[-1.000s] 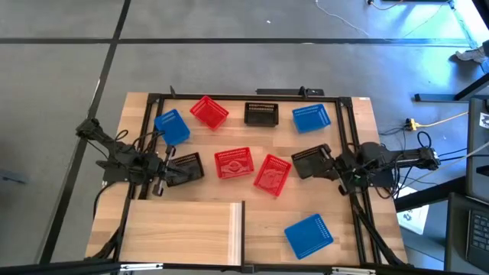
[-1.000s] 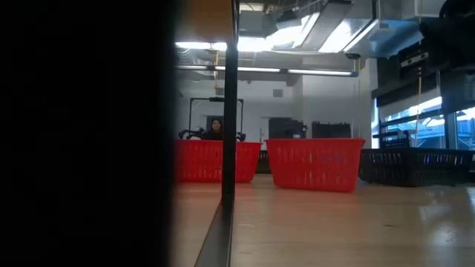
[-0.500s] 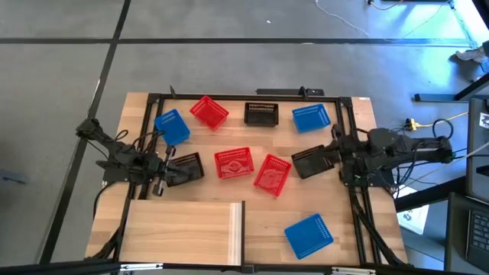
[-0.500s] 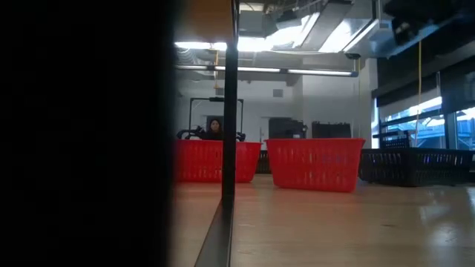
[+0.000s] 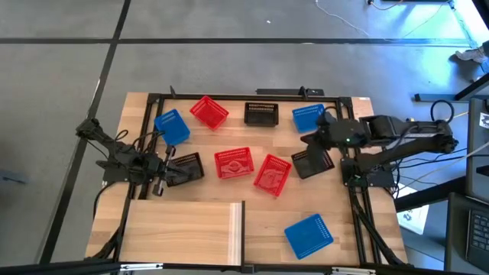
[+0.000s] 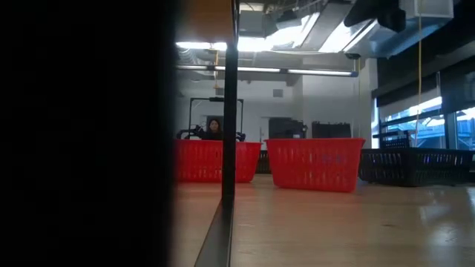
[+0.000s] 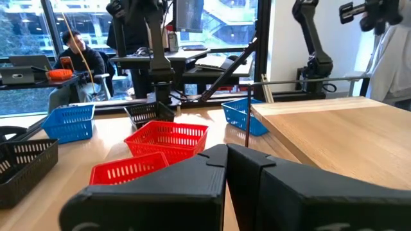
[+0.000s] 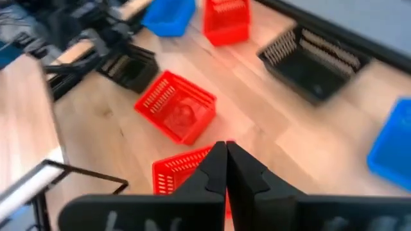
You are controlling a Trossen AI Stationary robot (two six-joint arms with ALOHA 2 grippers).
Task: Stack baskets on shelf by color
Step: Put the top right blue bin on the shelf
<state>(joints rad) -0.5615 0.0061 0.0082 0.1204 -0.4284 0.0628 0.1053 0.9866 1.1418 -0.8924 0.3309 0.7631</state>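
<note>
High view: the pale wood shelf [image 5: 179, 231] lies flat at the near left of the counter [image 5: 260, 229]. One blue basket [image 5: 309, 234] sits near the front, to the right of the shelf and apart from it.

Farther back, in the middle of the counter, two red baskets sit side by side, one straight [image 5: 234, 163] and one tilted [image 5: 273, 174]. A black basket [image 5: 185, 167] sits to their left, and the left gripper [image 5: 162, 169] rests just beside it with its jaws shut and holding nothing. Another black basket [image 5: 312, 161] sits to the right of the red ones. The right gripper [image 5: 315, 137] hangs above the counter, between that black basket and the blue basket behind it, with its jaws shut and empty too.

At the back there is a row of four baskets: a blue basket [image 5: 172, 126], a red basket [image 5: 208, 111], a black basket [image 5: 261, 113] and a blue basket [image 5: 308, 117].

In the low view, the two red baskets stand on the counter and a person [image 6: 215, 129] sits far off in the room behind.
</note>
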